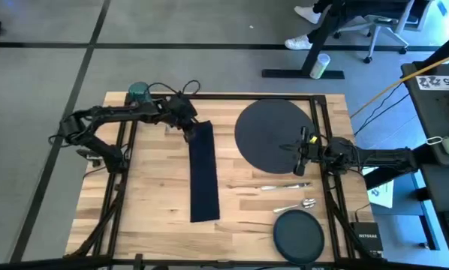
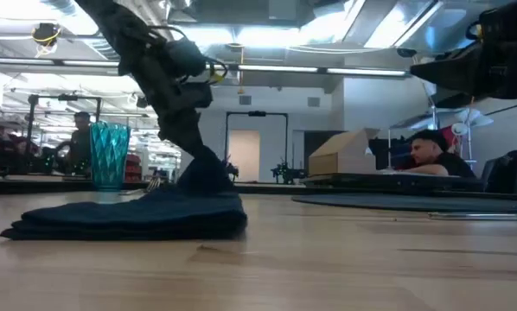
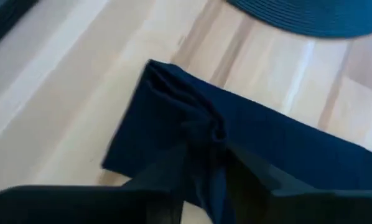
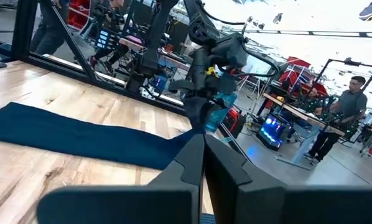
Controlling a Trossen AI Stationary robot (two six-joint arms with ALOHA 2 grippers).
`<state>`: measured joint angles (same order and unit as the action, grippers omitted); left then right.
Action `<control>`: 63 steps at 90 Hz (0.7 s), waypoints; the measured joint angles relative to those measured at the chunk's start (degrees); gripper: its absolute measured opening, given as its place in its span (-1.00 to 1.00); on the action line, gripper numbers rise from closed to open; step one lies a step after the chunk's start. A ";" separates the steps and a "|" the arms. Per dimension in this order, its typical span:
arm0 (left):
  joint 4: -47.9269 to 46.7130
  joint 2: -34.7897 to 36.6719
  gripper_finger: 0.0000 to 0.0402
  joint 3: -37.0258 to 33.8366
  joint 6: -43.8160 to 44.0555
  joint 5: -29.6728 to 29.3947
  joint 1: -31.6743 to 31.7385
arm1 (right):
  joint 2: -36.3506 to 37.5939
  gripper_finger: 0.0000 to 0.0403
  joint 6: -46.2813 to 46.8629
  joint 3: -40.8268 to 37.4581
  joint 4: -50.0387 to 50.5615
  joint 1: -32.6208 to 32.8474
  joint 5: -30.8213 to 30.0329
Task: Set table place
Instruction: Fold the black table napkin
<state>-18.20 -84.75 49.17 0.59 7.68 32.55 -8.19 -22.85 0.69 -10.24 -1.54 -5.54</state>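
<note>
At the far left corner of the pale butcher-block wooden table [image 1: 157, 187] stands the ribbed teal cup [image 1: 138, 92]. Just right of it, our left gripper [image 1: 188, 129] pinches the far end of the long navy cloth napkin [image 1: 203, 176], bunching the fabric. We should keep the lift low and drag evenly so the folds stay flat. At the right, our right gripper [image 1: 300, 152] waits, fingers pressed together, over the large dark grey round charger [image 1: 266, 127].

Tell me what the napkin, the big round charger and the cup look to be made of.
Napkin: navy cloth, matte; it bunches and creases where the left tool pinches its end.
Charger: dark grey, matte; fine concentric ribs suggest woven or textured material.
Cup: teal, translucent and faceted, glass or clear plastic.
</note>
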 joint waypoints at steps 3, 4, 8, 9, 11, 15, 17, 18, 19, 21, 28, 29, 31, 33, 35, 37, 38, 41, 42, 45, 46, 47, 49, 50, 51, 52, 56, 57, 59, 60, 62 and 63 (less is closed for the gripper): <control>-0.09 0.00 -0.41 0.00 0.42 0.00 0.35 | 0.00 -1.00 0.00 0.00 0.02 0.02 0.00; -0.16 0.00 -0.39 0.00 0.62 -0.03 0.48 | 0.00 -1.00 0.01 0.00 0.02 0.02 0.00; -0.47 0.00 -0.33 0.00 0.91 -0.07 1.00 | 0.00 -1.00 0.02 0.00 0.07 0.02 0.00; -0.51 0.00 -0.31 0.00 0.95 -0.08 1.09 | 0.00 -1.00 0.02 0.00 0.08 0.02 0.00; -0.57 0.00 -0.28 0.00 0.99 -0.23 1.32 | 0.00 -1.00 0.02 0.00 0.16 0.00 0.00; -0.55 0.00 -0.22 0.00 1.00 -0.75 1.70 | 0.00 -1.00 0.02 0.00 0.21 0.00 0.00; -0.55 0.00 -0.19 0.00 1.05 -0.98 1.90 | 0.00 -1.00 0.02 0.00 0.20 0.00 0.00; -0.55 0.00 -0.18 0.00 1.08 -1.05 2.01 | 0.00 -1.00 0.02 0.00 0.20 0.00 0.00; -0.55 0.00 -0.16 0.00 1.10 -1.10 2.13 | 0.00 -1.00 0.02 0.00 0.20 0.00 0.00; -0.57 0.00 -0.14 0.00 1.13 -1.21 2.29 | 0.02 -1.00 0.04 0.00 0.20 0.00 0.00; -0.45 0.00 -0.06 0.00 1.37 -1.38 2.85 | 0.00 -1.00 0.04 0.00 0.20 0.00 0.00; -0.44 0.00 -0.05 0.00 1.43 -1.40 2.91 | 0.00 -1.00 0.04 0.00 0.20 0.00 0.00; -0.46 0.00 -0.03 0.00 1.65 -1.49 3.06 | 0.01 -1.00 0.04 0.01 0.20 0.01 0.00; -0.51 0.00 -0.01 0.00 1.82 -1.51 3.20 | 0.00 -1.00 0.04 0.00 0.20 0.00 0.00; -0.55 0.00 0.01 0.00 2.12 -1.53 3.34 | 0.00 -1.00 0.04 0.00 0.20 0.00 0.00; -0.60 0.00 0.03 0.00 2.38 -1.52 3.48 | 0.00 -1.00 0.04 0.00 0.20 0.00 0.00; -0.65 0.00 0.04 0.00 2.51 -1.53 3.54 | 0.00 -1.00 0.04 0.00 0.20 0.00 0.00; -0.84 0.00 0.06 0.00 3.06 -1.52 3.81 | 0.00 -1.00 0.04 0.00 0.20 0.01 0.00; -0.95 0.00 0.07 0.00 3.21 -1.52 3.91 | 0.00 -1.00 0.04 0.00 0.20 0.01 -0.01; -1.34 0.00 0.09 0.00 3.48 -1.50 4.15 | 0.00 -1.00 0.04 0.00 0.20 0.01 0.00; -1.47 0.00 0.09 0.00 3.57 -1.50 4.27 | 0.00 -1.00 0.04 0.00 0.20 0.02 0.00; -1.58 0.00 0.10 0.00 3.57 -1.49 4.36 | 0.00 -1.00 0.04 0.00 0.20 0.01 0.00; -1.83 0.00 0.11 0.00 3.58 -1.49 4.56 | 0.02 -1.00 0.04 0.00 0.20 0.02 0.00; -1.96 0.00 0.11 0.00 3.55 -1.49 4.66 | 0.02 -1.00 0.04 0.00 0.20 0.01 0.00; -2.11 0.00 0.11 0.00 3.51 -1.49 4.75 | 0.01 -1.00 0.04 0.00 0.20 0.00 0.00; -2.30 0.00 0.12 0.00 3.47 -1.50 4.85 | 0.00 -1.00 0.04 0.00 0.20 0.00 0.00; -3.07 0.00 0.13 0.00 3.12 -1.52 5.28 | 0.00 -1.00 0.04 0.00 0.20 0.00 0.00; -3.25 0.00 0.13 0.00 3.00 -1.53 5.40 | 0.00 -1.00 0.04 0.00 0.20 0.00 0.00; -3.43 0.00 0.13 0.00 2.84 -1.55 5.56 | 0.00 -1.00 0.04 0.00 0.20 0.02 0.00; -3.48 -0.02 0.13 0.00 2.73 -1.53 5.67 | 0.00 -1.00 0.04 0.00 0.20 0.01 0.00; -3.59 -0.12 0.13 0.00 2.58 -1.53 5.83 | 0.00 -1.00 0.08 0.00 0.20 0.00 0.00; -3.64 -0.18 0.13 0.00 2.53 -1.55 5.92 | 0.00 -1.00 0.15 0.00 0.20 0.00 0.00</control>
<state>-21.83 -84.93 49.17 3.13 6.14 38.47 -8.19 -22.70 0.69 -10.04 -1.54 -5.54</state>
